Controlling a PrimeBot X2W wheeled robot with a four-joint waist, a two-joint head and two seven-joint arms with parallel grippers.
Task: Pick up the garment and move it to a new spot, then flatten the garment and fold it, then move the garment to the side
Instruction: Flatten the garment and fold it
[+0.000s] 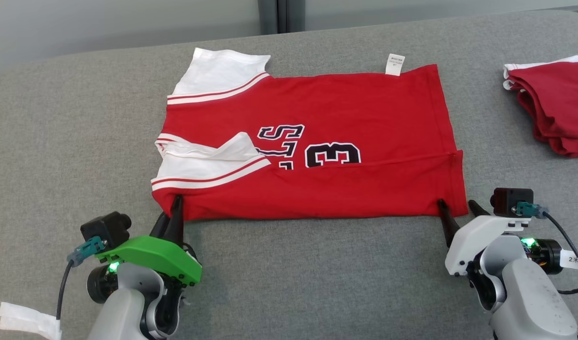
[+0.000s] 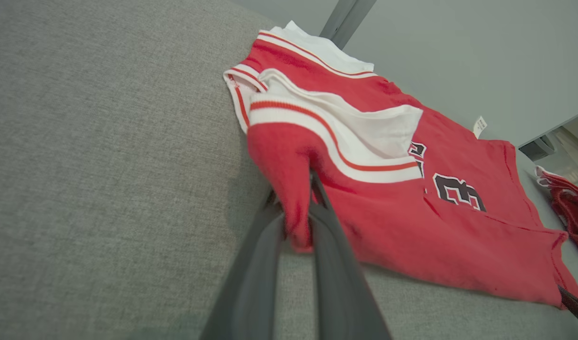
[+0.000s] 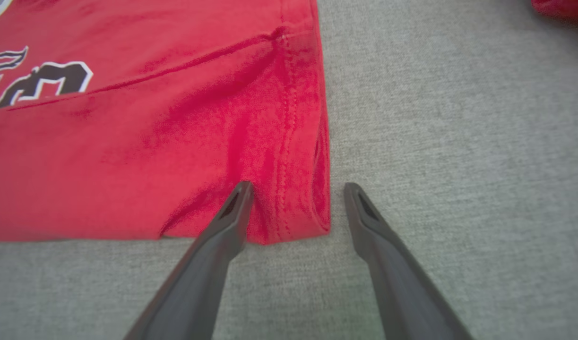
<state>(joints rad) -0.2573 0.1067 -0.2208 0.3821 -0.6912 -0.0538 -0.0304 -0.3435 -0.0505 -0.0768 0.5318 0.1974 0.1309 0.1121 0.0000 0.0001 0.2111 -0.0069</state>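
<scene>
Garment (image 1: 345, 113) one; left tool (image 1: 176, 202), right tool (image 1: 455, 204): two.

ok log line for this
left gripper: shut on red-and-white fabric jersey corner | right gripper: open, astride hem corner | jersey on grey cloth surface

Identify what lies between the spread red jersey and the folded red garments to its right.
Bare grey surface, seen in the head view, separates the jersey from the folded garments.

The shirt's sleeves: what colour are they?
The sleeves are white with a thin red stripe, clearest in the left wrist view.
</scene>
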